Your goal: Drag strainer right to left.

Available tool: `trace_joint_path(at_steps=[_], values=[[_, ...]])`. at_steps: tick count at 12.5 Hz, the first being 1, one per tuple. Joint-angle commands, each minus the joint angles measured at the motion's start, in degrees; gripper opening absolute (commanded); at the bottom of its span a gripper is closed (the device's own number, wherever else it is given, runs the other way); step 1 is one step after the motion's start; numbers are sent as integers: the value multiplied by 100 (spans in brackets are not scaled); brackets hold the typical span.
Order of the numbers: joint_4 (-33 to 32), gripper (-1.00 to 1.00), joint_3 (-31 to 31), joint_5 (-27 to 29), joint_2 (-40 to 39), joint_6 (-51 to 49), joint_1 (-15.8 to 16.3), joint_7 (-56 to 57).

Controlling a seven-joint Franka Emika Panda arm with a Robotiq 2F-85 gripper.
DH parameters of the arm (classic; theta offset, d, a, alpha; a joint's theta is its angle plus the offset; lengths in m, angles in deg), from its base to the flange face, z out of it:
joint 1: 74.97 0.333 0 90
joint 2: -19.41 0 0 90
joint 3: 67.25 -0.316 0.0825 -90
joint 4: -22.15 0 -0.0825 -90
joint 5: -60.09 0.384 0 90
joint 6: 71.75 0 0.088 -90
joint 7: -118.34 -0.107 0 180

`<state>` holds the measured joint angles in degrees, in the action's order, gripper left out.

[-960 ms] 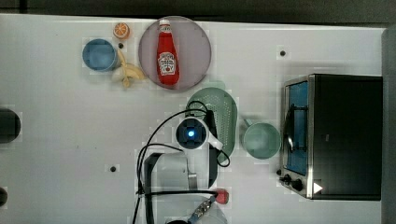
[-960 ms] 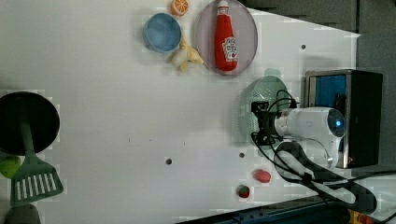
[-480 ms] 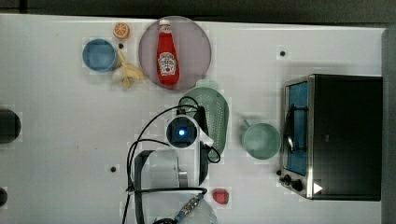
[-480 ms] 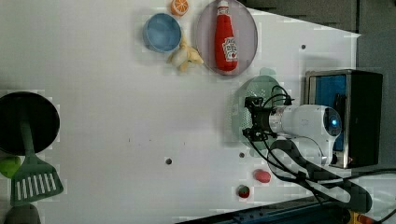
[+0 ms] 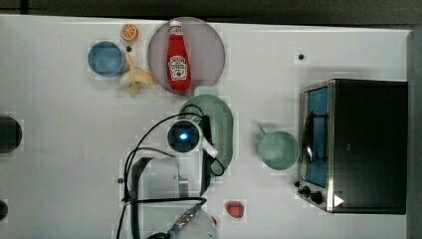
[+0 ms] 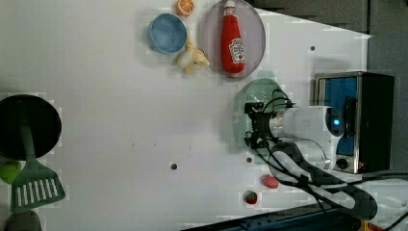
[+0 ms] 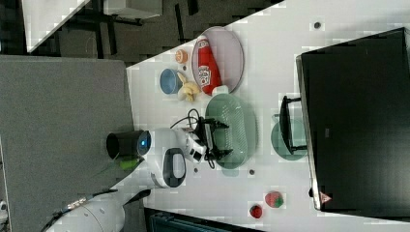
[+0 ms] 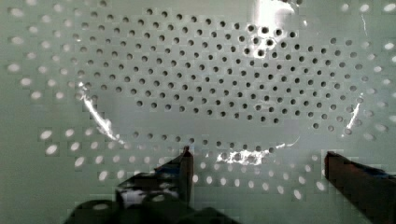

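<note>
moved: strainer [image 5: 221,127] leftward | end effector [image 8: 257,161] wide inside it | surface: white table [image 5: 59,174]

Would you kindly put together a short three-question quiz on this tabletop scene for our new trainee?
1. True or false: the gripper is open inside the strainer.
2. What lies on the round plate? A) banana B) ketchup bottle C) orange slice
3. Fill in: on the top view's right, between the strainer and the toaster oven, stands a mint-green ____.

Key: 1 true, its fingers stand apart over the perforated bottom. 2 B, the ketchup bottle. 3 cup.
</note>
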<state>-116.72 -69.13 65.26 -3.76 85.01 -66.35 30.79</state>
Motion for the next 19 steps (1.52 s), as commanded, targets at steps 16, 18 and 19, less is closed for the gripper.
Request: trace_joint_path(at_steps=[16, 18, 19], values=[[1912, 100, -214, 681, -957, -600, 2101, -2564], [2125, 100, -214, 863, -1086, -627, 2242, -2576], [2227, 100, -214, 919, -1146, -626, 2311, -2573]])
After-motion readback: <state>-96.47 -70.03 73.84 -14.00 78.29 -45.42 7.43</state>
